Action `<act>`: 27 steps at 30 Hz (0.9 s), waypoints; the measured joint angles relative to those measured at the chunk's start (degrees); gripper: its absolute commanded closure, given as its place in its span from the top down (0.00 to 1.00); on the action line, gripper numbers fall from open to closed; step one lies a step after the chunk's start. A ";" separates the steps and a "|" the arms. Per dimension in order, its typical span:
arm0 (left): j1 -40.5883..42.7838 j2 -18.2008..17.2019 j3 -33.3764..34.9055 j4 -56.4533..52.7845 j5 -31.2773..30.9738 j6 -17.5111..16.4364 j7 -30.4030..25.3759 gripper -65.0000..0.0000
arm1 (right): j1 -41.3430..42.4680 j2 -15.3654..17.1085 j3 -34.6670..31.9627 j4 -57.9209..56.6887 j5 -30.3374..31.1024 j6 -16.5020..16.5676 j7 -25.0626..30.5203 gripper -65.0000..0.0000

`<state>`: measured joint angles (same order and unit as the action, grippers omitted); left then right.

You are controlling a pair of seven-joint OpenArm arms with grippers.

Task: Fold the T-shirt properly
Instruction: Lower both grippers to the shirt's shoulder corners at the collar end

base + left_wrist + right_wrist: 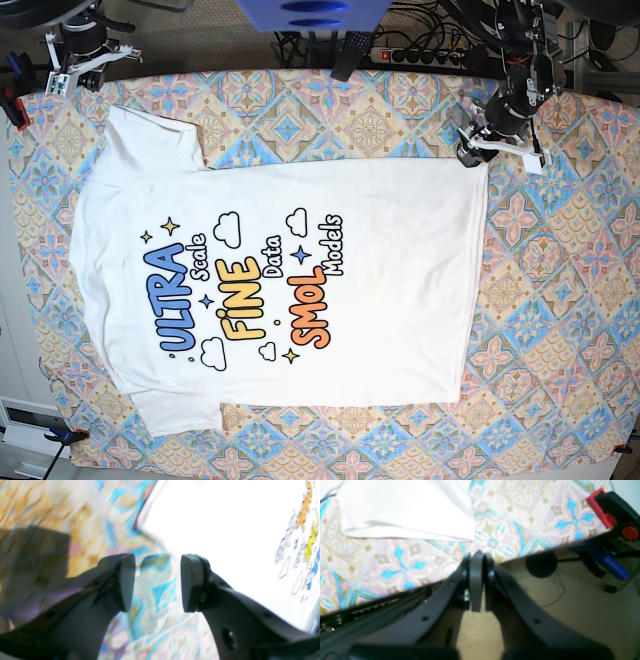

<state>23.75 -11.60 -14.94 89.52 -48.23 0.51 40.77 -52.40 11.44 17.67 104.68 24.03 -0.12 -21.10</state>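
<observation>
The white T-shirt (290, 270) lies flat on the patterned table with its blue, yellow and orange lettering up, sleeves to the left and hem to the right. My left gripper (473, 146) hovers at the hem's far right corner. In the left wrist view the left gripper (158, 563) is open with nothing between the pads, and the T-shirt (220, 530) lies just beyond it. My right gripper (82, 58) sits at the table's far left corner. In the right wrist view it (478, 556) is shut and empty over the table edge, short of a white sleeve (405, 510).
A patterned tablecloth (560, 300) covers the table. A red and black clamp (607, 507) grips the table edge near my right gripper. Other clamps sit at the left edge (12, 100) and front corners. A power strip (420, 55) and cables lie behind the table.
</observation>
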 measured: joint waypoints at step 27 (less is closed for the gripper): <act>-3.04 -0.31 5.60 -5.18 -7.48 -0.55 -0.68 0.00 | 8.24 -0.13 0.26 -0.59 0.02 -0.15 -10.38 0.37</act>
<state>20.71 -11.90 -9.34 84.33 -55.70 -0.03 40.10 -44.16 11.31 17.93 104.09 24.05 -0.27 -31.48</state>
